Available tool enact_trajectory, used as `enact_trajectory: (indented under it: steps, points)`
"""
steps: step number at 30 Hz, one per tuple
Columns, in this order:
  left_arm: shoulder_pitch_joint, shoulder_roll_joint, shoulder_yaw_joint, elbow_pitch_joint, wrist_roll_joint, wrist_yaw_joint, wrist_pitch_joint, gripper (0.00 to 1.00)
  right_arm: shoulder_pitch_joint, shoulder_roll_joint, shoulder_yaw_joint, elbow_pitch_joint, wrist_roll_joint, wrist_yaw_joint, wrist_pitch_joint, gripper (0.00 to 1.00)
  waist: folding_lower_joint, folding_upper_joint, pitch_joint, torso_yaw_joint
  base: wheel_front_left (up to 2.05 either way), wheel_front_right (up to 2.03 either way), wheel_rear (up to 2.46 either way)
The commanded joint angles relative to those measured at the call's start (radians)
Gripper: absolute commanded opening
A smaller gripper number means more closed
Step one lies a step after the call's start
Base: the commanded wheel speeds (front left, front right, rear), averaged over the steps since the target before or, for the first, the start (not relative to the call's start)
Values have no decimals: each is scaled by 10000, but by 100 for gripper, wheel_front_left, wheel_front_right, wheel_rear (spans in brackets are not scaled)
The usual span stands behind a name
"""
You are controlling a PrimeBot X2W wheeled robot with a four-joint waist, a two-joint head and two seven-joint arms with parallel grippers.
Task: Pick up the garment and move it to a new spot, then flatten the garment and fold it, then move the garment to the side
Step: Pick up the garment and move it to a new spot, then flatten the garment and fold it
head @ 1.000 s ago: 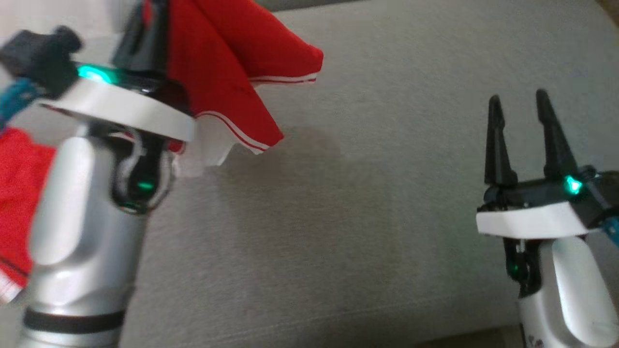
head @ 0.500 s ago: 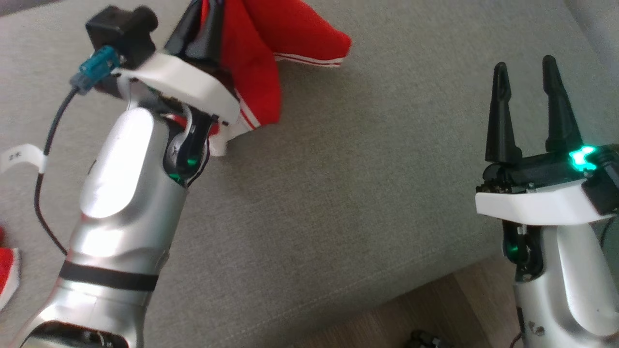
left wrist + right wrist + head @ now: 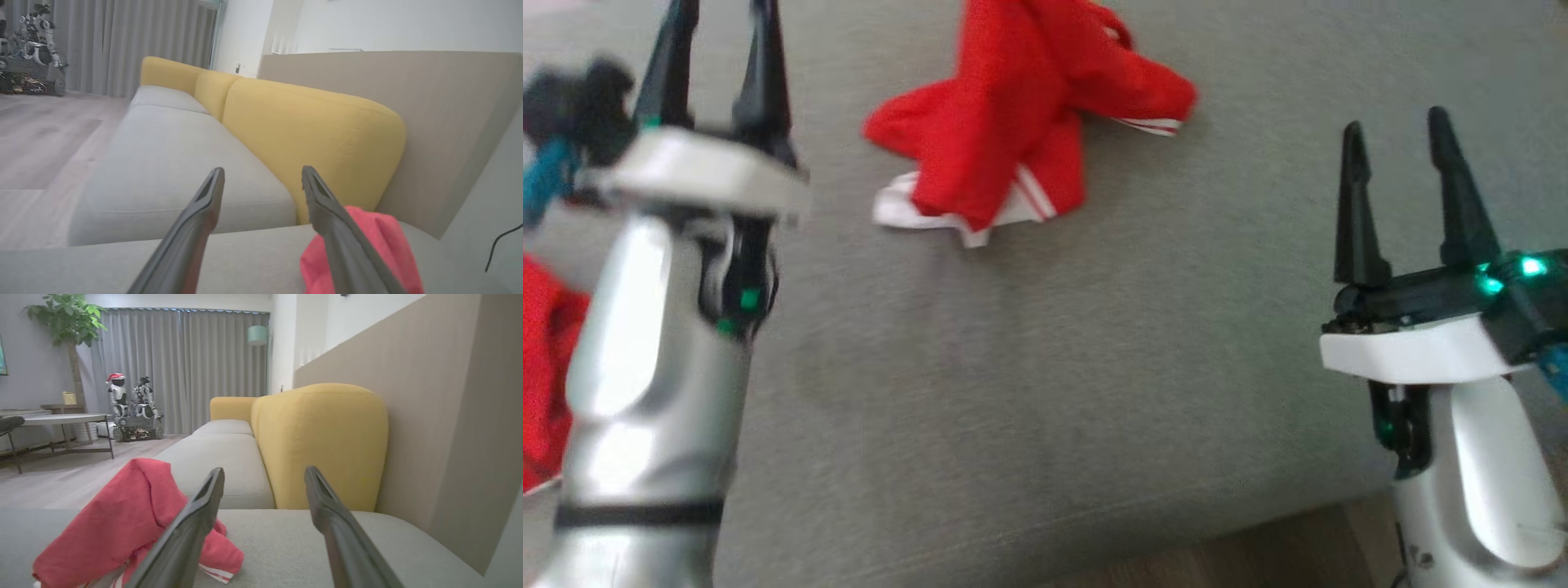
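- Grey sofa [image 3: 1094, 367] seat under me, its front edge low in the head view
- Red garment [image 3: 1013, 122] lies crumpled on it, ahead between my arms, top cut off
- More red cloth [image 3: 543, 367] behind my left arm, blurred; same piece or not, I cannot tell
- My left gripper [image 3: 719, 33] is spread wide, empty, tips cut off
- My right gripper [image 3: 1396, 122] is wide, empty
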Motion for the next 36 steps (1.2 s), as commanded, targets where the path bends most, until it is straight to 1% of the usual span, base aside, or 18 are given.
enact_trajectory:
  steps: [1, 4, 7, 8, 9, 14, 18, 21, 26, 30, 36]
  points:
    - [279, 350, 339, -447, 125, -76, -45, 100, -3, -28, 223, -254, -166, 75, -53, 100, -1, 0, -427, 748, 0, 0, 0]
    - [1311, 419, 632, -1042, 331, -197, -46, 100, 174, -28, 263, -2, -480, 75, -53, 100, -1, 0, -684, 1360, 0, 0, 0]
    - [2376, 300, 797, -1550, 489, -311, -47, 100, 375, -28, 221, 303, -674, 75, -53, 100, -1, 0, -932, 1911, 0, 0, 0]
    - [3044, 103, 954, -1833, 503, -366, -47, 100, 506, -28, 146, 545, -729, 75, -53, 100, -1, 0, -1104, 2208, 0, 0, 0]
    - [3350, 7, 1004, -1989, 541, -396, -48, 100, 562, -28, 102, 664, -723, 75, -53, 100, -1, 0, -1166, 2330, 0, 0, 0]
    - [4397, -555, 1326, -2449, 629, -502, -48, 100, 756, -28, -284, 1136, -653, 75, -53, 100, -1, 0, -1385, 2893, 0, 0, 0]
    - [4672, -843, 1642, -2674, 752, -541, -48, 100, 719, -28, -281, 1377, -639, 75, -53, 100, -1, 0, -1477, 3078, 0, 0, 0]
    - [4738, -931, 1591, -2721, 998, -565, -48, 100, 652, -28, -292, 1525, -547, 75, -53, 100, -1, 0, -1497, 3177, 0, 0, 0]
    - [4764, -1011, 1577, -2714, 1062, -582, -49, 100, 542, -28, -201, 1933, -553, 75, -53, 100, -1, 0, -1463, 3280, 0, 0, 0]
    - [4791, -1054, 1530, -2712, 1056, -588, -49, 100, 334, -28, 8, 2646, -435, 75, -49, 100, -1, 0, -1377, 3341, 0, 0, 0]
    - [4696, -1091, 1335, -2714, 962, -590, -49, 100, -352, -28, 214, 3791, -227, 75, 260, 100, -1, 0, -962, 3477, 0, 0, 0]
